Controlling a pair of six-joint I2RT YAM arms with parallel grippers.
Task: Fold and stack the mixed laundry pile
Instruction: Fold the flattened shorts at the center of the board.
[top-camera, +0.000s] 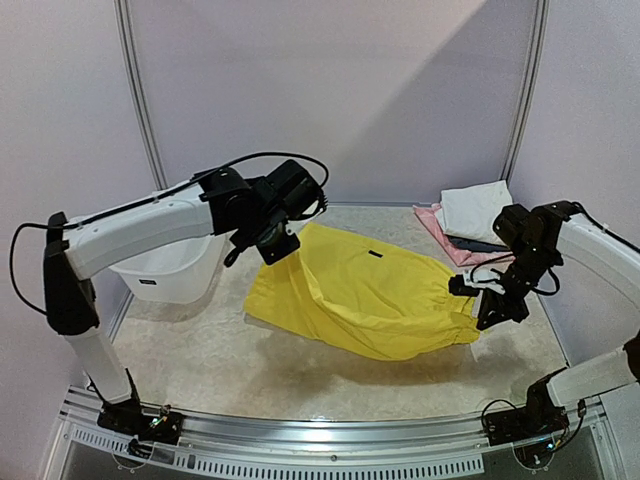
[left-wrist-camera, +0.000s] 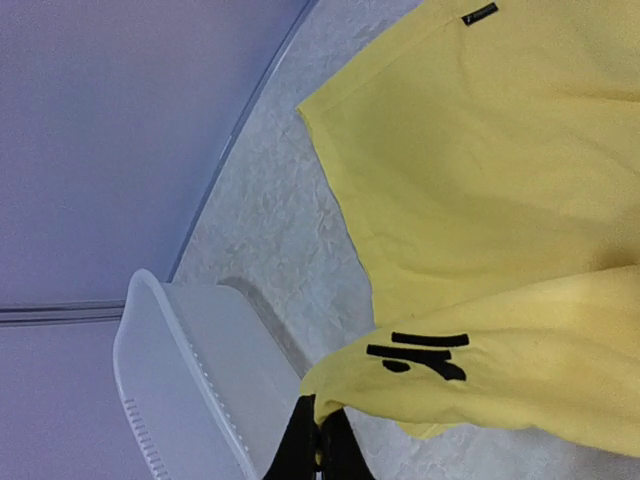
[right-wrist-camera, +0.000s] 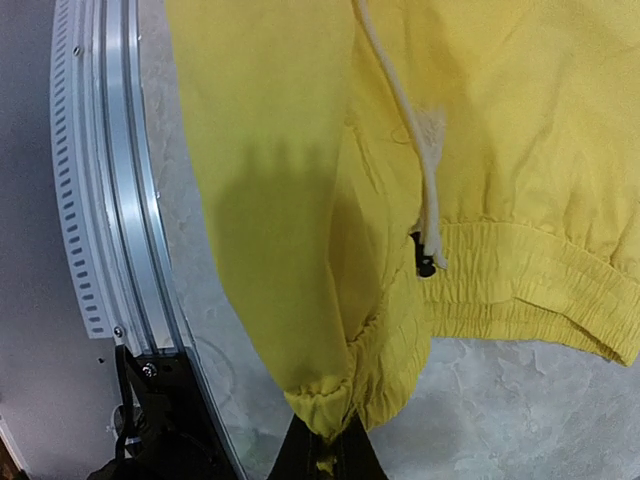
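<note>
Left fingers (left-wrist-camera: 320, 450): mine, clenched on a corner of one leg hem of the yellow shorts (top-camera: 370, 300), with the cloth bunched between them. They hold that corner up just beside the white basket (top-camera: 175, 270), on the side of it that faces the other arm.

Right fingers (right-wrist-camera: 325, 455): mine too, clenched on the gathered elastic waistband. That end is held off the bench (top-camera: 250, 370), well away from the basket.

Yellow shorts: stretched between my two grips, so they start right next to the basket and run away from it across the middle of the bench. The middle sags. The part farthest from me seems to lie flat on the bench, while the near edge hangs above its own shadow.

Drawstring (right-wrist-camera: 400, 110): white, dangling down the front from the waistband, with a dark tip at its end.

Label (left-wrist-camera: 480, 14): small and black, on the flat far part of the shorts.

Print (left-wrist-camera: 420, 355): black strokes on the raised leg, close to my left fingers.

White cloth (top-camera: 475, 210): folded, in the back corner opposite the basket. I cannot tell what garment it is.

Pink cloth (top-camera: 440, 232): under the white cloth, with something dark between the two.

Basket: white plastic, at the left edge of the bench, below my left arm.
</note>
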